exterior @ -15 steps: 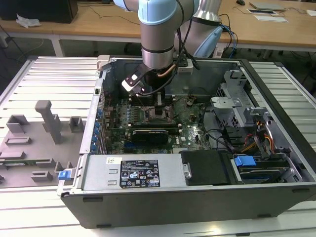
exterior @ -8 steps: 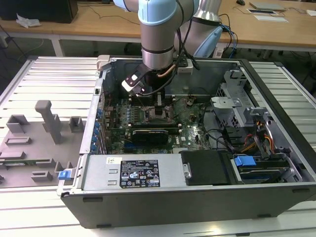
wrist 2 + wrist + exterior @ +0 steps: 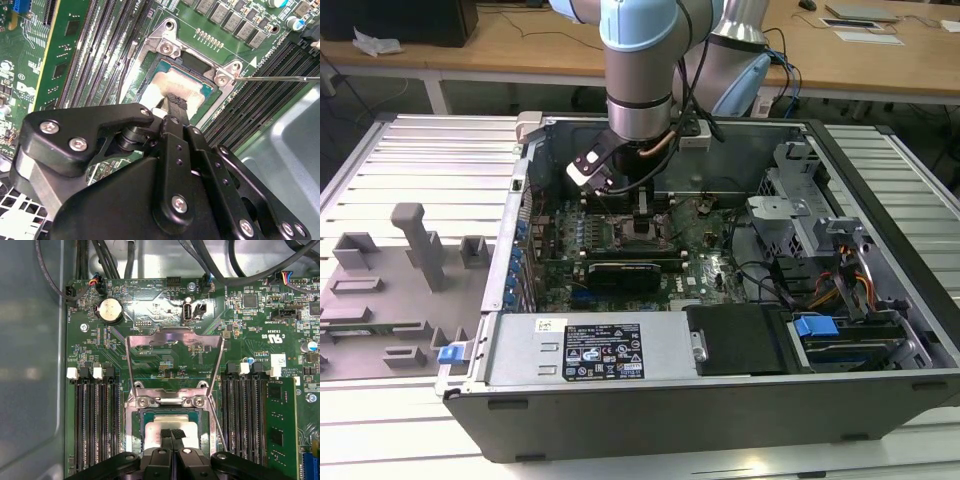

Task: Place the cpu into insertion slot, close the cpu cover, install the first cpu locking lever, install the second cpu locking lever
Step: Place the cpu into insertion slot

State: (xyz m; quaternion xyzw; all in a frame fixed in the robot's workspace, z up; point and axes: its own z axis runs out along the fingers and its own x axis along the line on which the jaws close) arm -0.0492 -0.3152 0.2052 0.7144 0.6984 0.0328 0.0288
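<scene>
The cpu (image 3: 172, 421) (image 3: 187, 87), pale silver-beige, lies flat in the insertion slot (image 3: 138, 426) (image 3: 161, 67) on the green board. My gripper (image 3: 172, 433) (image 3: 172, 102) (image 3: 642, 212) is straight over it, its two black fingers pressed together with nothing between them and their tips on or just above the chip's top. The cpu cover (image 3: 172, 337), a silvery frame with a large window, stands swung open on its hinge beyond the socket. A thin locking lever (image 3: 272, 78) (image 3: 216, 422) sticks out unlatched beside the socket.
Long black memory slots (image 3: 95, 420) (image 3: 245, 415) run along both sides of the socket. A green card (image 3: 281, 430) stands beyond one row. Cables (image 3: 100, 260) hang near the board's far edge. The grey case wall (image 3: 30, 365) and drive bays (image 3: 820, 260) close in the space.
</scene>
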